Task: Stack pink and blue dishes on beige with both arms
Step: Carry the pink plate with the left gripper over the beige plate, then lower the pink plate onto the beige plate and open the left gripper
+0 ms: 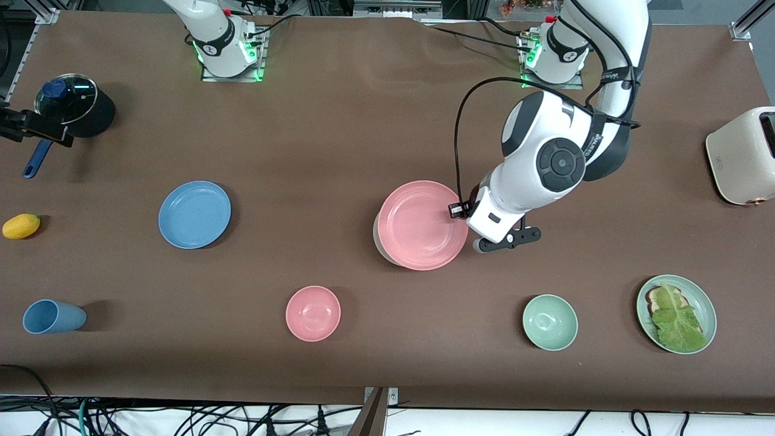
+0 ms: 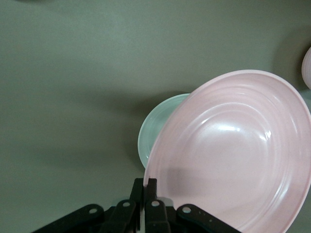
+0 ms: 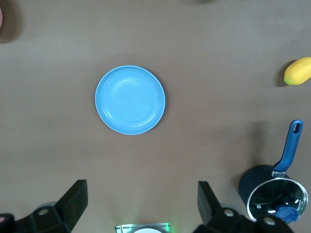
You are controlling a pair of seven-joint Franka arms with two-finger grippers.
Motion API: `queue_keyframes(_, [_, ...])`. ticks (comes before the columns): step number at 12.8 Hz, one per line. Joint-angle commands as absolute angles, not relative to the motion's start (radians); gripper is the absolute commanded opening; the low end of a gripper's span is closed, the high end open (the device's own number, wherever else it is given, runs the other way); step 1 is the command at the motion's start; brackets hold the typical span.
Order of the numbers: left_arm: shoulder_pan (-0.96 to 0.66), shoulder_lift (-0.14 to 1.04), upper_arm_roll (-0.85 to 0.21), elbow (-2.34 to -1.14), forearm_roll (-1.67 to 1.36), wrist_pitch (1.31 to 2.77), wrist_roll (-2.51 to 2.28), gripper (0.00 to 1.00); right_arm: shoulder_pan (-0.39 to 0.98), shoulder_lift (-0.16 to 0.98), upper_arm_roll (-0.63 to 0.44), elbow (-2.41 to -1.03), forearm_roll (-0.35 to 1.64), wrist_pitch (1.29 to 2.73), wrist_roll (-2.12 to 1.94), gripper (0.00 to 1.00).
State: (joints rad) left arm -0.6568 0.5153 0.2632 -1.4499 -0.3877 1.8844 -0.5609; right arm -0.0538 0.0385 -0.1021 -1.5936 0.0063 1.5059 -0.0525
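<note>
We see the left gripper [image 1: 471, 225] pinching the rim of the pink plate [image 1: 424, 224] at the plate's three o'clock edge in the front view, its fingers [image 2: 146, 194] pressed together on that rim. The pink plate is tilted, held over the beige plate [image 1: 379, 233], which lies on the table [image 1: 339, 133] near its middle; only a sliver of the beige plate shows, at the pink plate's nine o'clock. The blue plate [image 1: 194, 214] lies flat on the table, well apart toward the right arm's end, at about nine o'clock from the pink plate. The right gripper [image 3: 141, 204] hangs high over the table near the pot, its fingers [image 3: 73, 201] spread wide and holding nothing; that arm waits.
</note>
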Motion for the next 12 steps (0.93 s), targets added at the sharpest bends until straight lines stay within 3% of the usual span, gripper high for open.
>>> queue_keyframes(1, [-0.695,0.520,0.275,-1.465,-0.353,1.923,-0.606,0.00,-0.066,0.041,-0.097,-1.583,0.006,1.494,-0.058,1.00])
queue_keyframes(12, [-0.775,0.480,0.275,-1.755,-0.304,2.245,-0.607,0.00,-0.074,0.041,-0.097,-1.583,0.008,1.496,-0.060,1.00])
